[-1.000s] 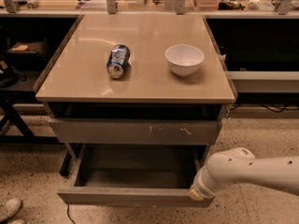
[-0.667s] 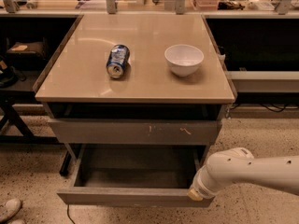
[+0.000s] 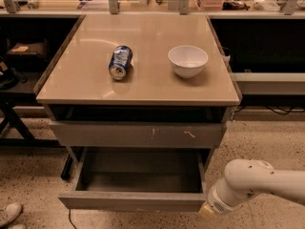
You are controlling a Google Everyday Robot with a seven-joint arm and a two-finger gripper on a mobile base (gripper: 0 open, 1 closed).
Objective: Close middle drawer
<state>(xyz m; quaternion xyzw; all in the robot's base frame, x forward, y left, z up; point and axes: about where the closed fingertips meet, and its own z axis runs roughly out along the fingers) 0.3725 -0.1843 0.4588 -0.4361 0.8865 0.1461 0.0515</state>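
- The middle drawer (image 3: 133,201), a wide, shallow grey drawer with a plain front panel, stood pulled out toward the near side, beneath the other drawer fronts. Its grey interior was open to view, and no contents could be made out in it.
- The gripper (image 3: 207,210) was at the near right corner of the middle drawer, level with the right end of its front panel. It lay at or against that corner, though actual contact could not be confirmed. Whether the gripper was clenched or released could not be told, as only its pale tip showed past the wrist.
- The white arm (image 3: 259,180) entered from the right edge and ran leftward and slightly downward to the gripper, low over the speckled floor (image 3: 267,142).
- The scratched drawer (image 3: 138,134), a taller grey front with pale marks right of its centre, sat directly above the open drawer and was pushed further in than it.
- The table top (image 3: 143,85), a beige surface, carried two objects.
- The can (image 3: 120,62), blue and white, lay on its side left of centre, with one end facing the near side.
- The bowl (image 3: 188,60), white and upright, stood right of centre, well apart from the can.
- A shoe (image 3: 8,213) showed at the near left corner of the floor.
- A cluttered bench (image 3: 143,4) ran along the far side behind the table.
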